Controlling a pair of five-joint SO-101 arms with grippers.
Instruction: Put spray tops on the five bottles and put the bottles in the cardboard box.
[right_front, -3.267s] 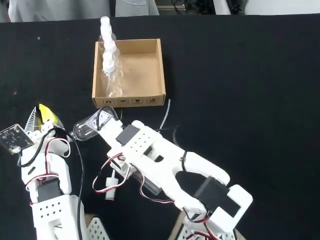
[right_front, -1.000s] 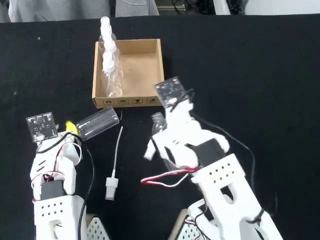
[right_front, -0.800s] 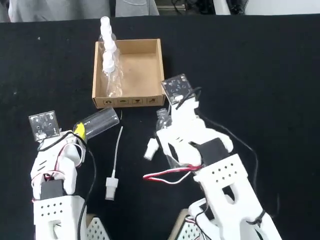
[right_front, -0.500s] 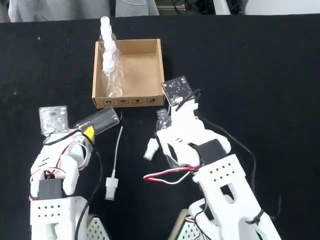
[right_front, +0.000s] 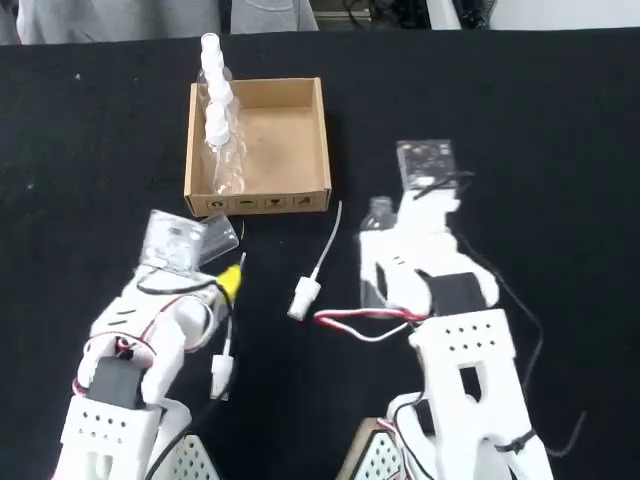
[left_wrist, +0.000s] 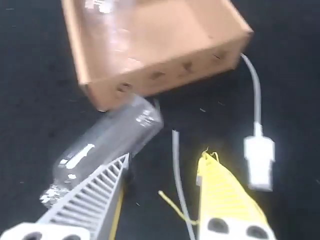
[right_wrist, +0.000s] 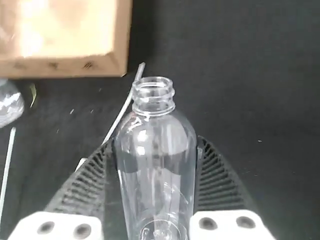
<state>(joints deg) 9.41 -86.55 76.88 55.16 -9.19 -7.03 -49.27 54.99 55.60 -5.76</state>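
The right claw (right_wrist: 154, 145) is clamped on a clear bottle (right_wrist: 155, 115), which it holds upright with the neck open and uncapped, just off the near right corner of the cardboard box (right_front: 257, 148). The left claw (left_wrist: 165, 160) hangs with its fingers apart over the black tabletop (right_front: 520, 120), close to a second capless bottle (left_wrist: 107, 140) that lies on its side against the box's near wall. The thin tube of one spray top (right_front: 221, 372) runs between those fingers. Another spray top (left_wrist: 259, 162) lies between the two arms, its tube pointing toward the box. Inside the box, three capped bottles (right_front: 218, 130) lie in a row along the wall on the left arm's side, the farthest top poking over the far edge
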